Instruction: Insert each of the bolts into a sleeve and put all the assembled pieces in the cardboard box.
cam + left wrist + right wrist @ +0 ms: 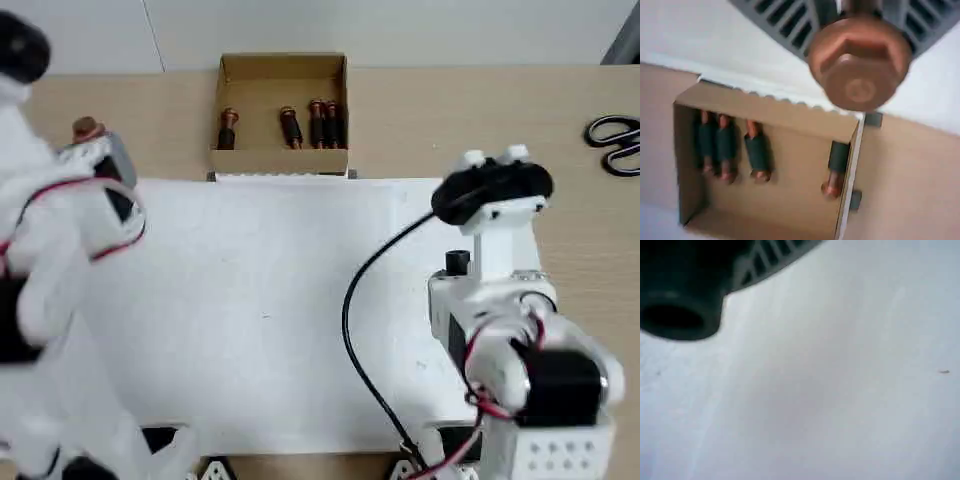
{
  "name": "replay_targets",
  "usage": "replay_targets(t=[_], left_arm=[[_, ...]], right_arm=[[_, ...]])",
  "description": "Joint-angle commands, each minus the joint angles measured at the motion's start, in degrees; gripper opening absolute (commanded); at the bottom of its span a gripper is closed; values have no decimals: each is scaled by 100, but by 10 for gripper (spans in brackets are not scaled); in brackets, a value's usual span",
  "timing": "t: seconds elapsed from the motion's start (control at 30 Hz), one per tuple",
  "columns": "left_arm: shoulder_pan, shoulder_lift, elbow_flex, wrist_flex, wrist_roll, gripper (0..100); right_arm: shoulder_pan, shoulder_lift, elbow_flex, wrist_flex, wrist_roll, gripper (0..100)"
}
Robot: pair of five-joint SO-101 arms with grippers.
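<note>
- At about 10 o'clock of the table (400, 100) in the high view: left gripper (100, 150), closed narrow on a copper bolt (88, 128).
- Bolt held in the air with its hex head pointing away from the fingers. In the left wrist view that head (858, 60) sits large between two grey ribbed fingers (780, 15).
- At 12 o'clock: the cardboard box (283, 66), open on top, its near wall right against the far edge of the white sheet (240, 320).
- Lying on the box floor: four assembled pieces (290, 127), each a black sleeve around a copper bolt. Three grouped toward the 3 o'clock side, the two outermost close side by side. The fourth alone near the 9 o'clock wall.
- Held bolt outside the box, off toward its 9 o'clock and apart from its wall.
- At about 4 o'clock, above the white sheet: right gripper (468, 272), gripping a black sleeve (457, 262).
- In the right wrist view, open bore of that sleeve (675, 315) facing the camera, a grey ribbed finger (770, 260) beside it, plain sheet beneath.
- Held bolt and held sleeve well apart, on opposite sides of the sheet.
- At 2 o'clock, on bare table at the edge: scissors (615, 143).
- From the right arm, curving over the sheet toward 6 o'clock: a black cable (350, 320).
</note>
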Motion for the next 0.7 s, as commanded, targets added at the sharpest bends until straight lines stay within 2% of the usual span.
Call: replay_targets(t=[0.0, 0.23, 0.43, 0.67], left_arm=[[26, -774, 242, 88, -53, 6], [-9, -2655, 1982, -9, -26, 6], [-18, -4404, 3864, -1380, 62, 6], [-18, -6268, 6000, -2479, 44, 6]], right_arm=[[-13, -435, 70, 22, -18, 2], [-13, -1341, 879, -22, -9, 2], [-48, -2088, 1899, -655, -9, 2], [-725, -2932, 2989, -1165, -44, 2]])
